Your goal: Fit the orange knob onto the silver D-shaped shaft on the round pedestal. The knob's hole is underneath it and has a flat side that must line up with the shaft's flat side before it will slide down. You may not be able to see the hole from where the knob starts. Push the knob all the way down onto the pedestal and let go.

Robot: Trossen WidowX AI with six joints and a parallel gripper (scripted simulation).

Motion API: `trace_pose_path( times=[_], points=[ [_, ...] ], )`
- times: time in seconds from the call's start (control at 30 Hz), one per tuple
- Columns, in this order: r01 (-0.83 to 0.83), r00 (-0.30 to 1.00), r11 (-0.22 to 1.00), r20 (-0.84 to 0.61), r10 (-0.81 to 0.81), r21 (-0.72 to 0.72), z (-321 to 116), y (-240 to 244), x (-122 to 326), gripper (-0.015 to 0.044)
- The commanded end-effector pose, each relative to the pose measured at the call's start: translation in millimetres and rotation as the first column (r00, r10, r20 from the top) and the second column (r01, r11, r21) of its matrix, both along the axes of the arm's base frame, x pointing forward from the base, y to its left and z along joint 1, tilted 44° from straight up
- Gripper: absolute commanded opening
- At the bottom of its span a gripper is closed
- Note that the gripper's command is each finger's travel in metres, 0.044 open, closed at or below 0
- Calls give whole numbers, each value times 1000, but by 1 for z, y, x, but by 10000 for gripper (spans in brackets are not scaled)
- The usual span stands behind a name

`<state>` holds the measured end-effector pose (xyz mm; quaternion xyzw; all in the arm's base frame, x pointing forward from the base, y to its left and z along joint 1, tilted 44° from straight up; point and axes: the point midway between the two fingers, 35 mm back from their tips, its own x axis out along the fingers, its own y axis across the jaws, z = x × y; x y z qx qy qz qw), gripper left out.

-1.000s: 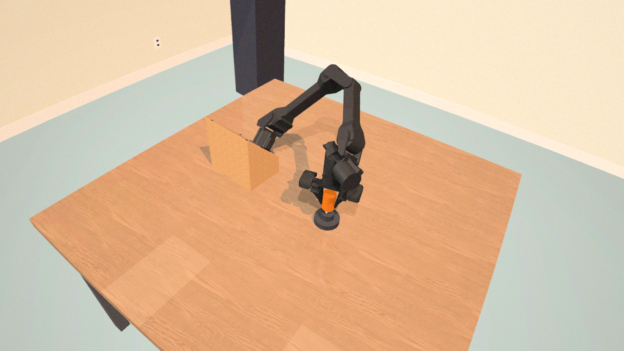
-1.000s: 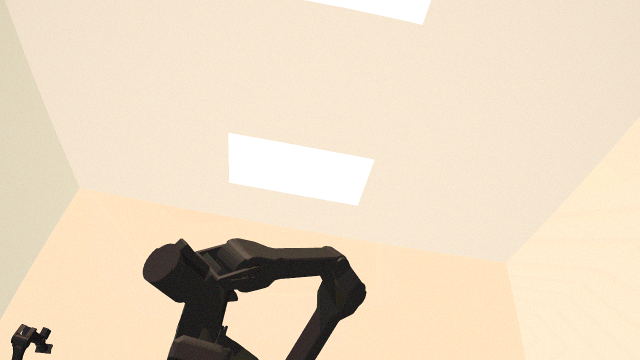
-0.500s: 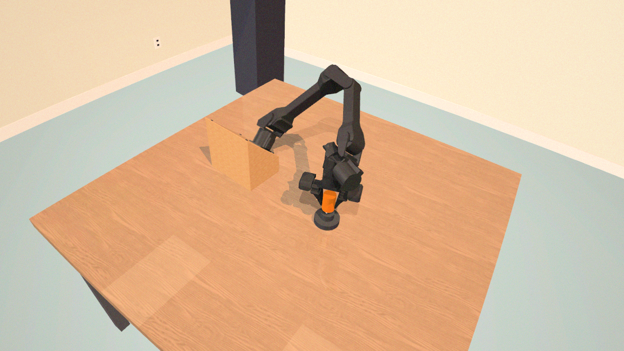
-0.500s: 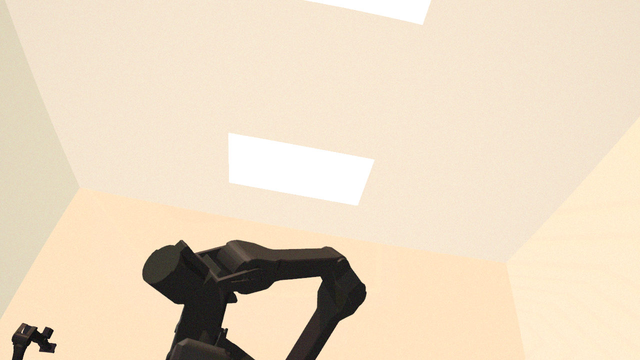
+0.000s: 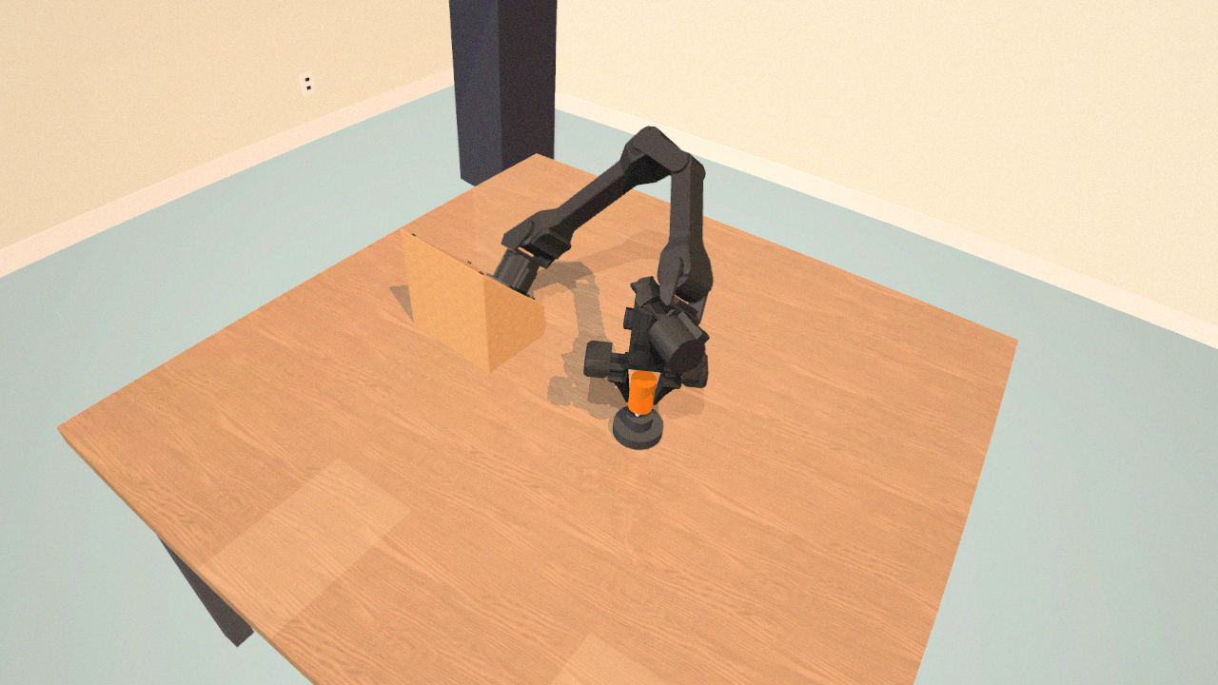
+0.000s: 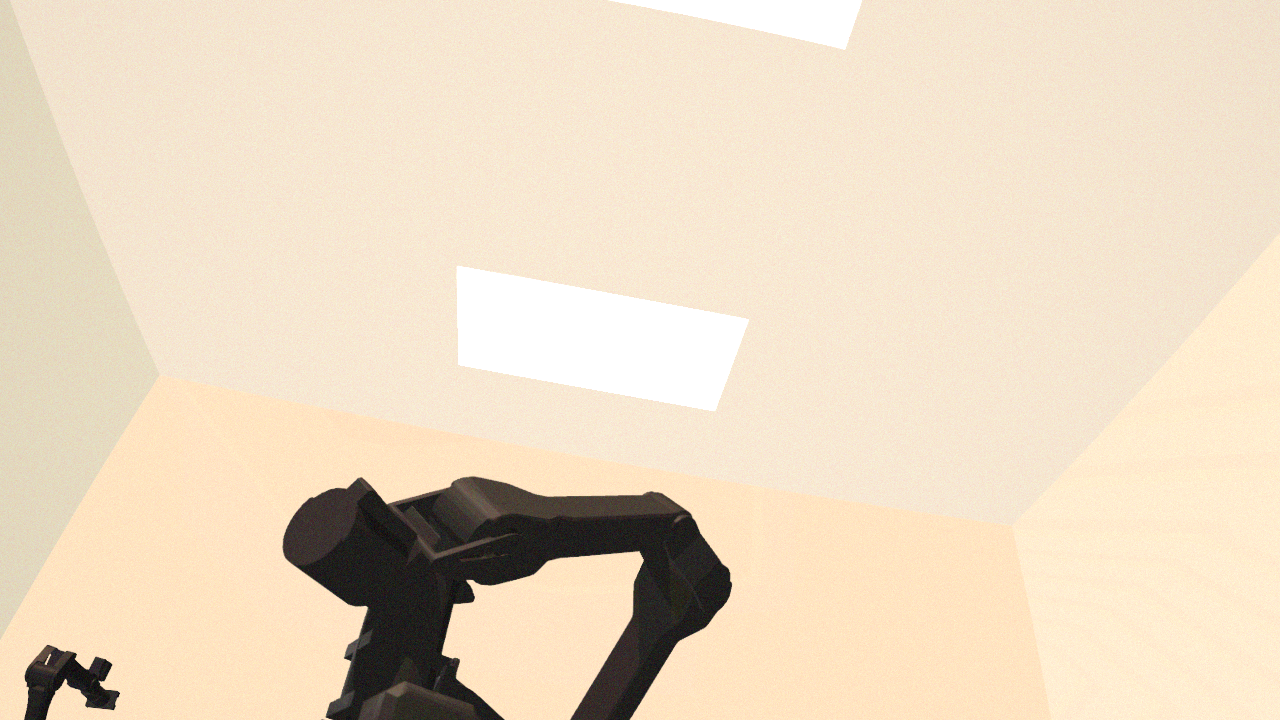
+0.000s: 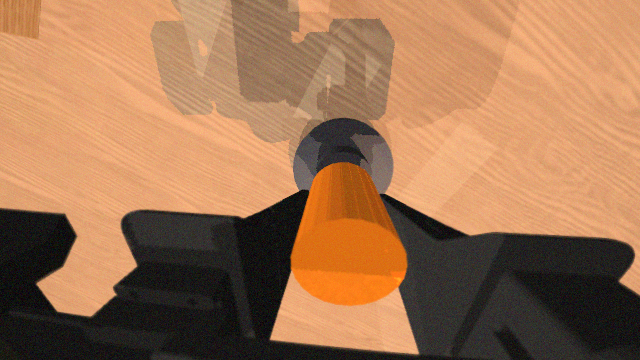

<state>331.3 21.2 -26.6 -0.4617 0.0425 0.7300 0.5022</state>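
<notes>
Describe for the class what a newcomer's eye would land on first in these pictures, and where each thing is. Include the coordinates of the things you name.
The bright orange cylindrical knob (image 5: 641,393) (image 7: 348,250) probably draws the eye first, gripped between the black jaws of the arm, above the dark grey round pedestal (image 5: 638,432) (image 7: 342,130). Next may come the black jointed robot arm (image 5: 688,204) (image 6: 590,521), arching over the brown wooden table (image 5: 766,528) (image 7: 75,145) beside an upright tan panel (image 5: 446,302).

One worktop (image 5: 732,528) carries one arm (image 5: 685,204) (image 6: 590,523) with one gripper (image 5: 644,382) (image 7: 342,199), one orange knob (image 5: 641,393) (image 7: 347,235), one round pedestal (image 5: 637,434) (image 7: 382,160), and, left of the arm, one wooden box (image 5: 446,302). Two bright panels (image 6: 599,338) are overhead; one wall outlet (image 5: 307,82) is at far left.
</notes>
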Motion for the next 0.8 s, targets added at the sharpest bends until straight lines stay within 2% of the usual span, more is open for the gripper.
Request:
trace_pose_path(
  times=[0.0, 0.53, 0.77],
  points=[
    [-15, 1000, 1000, 23, 15, -3, -1, -1, 2, 0],
    [-15, 1000, 1000, 23, 15, -3, 2, -2, -1, 0],
    [-157, 975, 988, 160, 156, -2, 2, -2, 0, 0]
  ],
)
